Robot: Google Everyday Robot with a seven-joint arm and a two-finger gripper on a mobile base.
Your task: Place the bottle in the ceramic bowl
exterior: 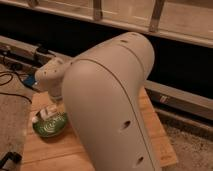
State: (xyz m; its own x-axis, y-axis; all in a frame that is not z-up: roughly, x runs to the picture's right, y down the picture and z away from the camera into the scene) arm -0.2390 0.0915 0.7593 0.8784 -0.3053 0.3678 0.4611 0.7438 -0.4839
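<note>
- Bowl: round, shallow, glossy dk-green ceramic w/ pale swirls, sitting on wooden tabletop.
- Bottle: small white plastic, over bowl's rear rim.
- End effector right at bottle; grip state — can't tell.

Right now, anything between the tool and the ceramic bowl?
Only the bottle. In the camera view it is right by the tool, over the far rim of the ceramic bowl; nothing else shows there.
</note>
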